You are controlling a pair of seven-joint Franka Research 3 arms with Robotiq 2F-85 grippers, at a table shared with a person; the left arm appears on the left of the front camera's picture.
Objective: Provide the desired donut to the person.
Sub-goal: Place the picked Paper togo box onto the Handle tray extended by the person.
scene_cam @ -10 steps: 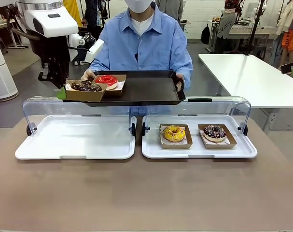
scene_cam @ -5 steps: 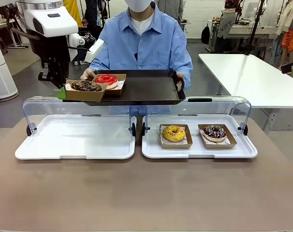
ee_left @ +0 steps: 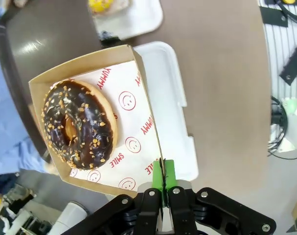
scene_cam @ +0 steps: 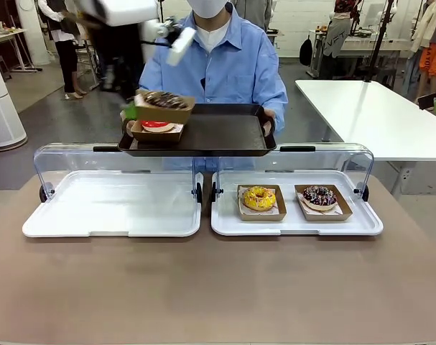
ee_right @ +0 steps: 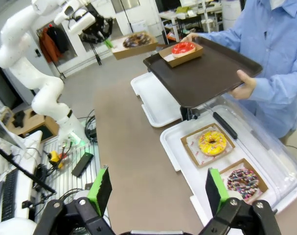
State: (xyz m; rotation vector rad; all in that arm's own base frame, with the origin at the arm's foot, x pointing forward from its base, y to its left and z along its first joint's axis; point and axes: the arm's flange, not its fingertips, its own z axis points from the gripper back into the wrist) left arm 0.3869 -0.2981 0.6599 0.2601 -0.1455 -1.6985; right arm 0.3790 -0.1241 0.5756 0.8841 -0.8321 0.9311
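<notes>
The left gripper, pinched shut on a cardboard tray's wall, carries the chocolate donut above the dark tray the person holds out to receive it.

A brown tabletop fills the foreground of a workshop-like room with a grey floor. At three o'clock stands a white table, with a further desk behind it at one o'clock, before a white wall. At nine o'clock sits a white cylindrical appliance; at eleven o'clock, a small table. From the right wrist view, cables trail across the floor beside a metal-slatted platform, near a keyboard. Lighting is even and bright.
</notes>
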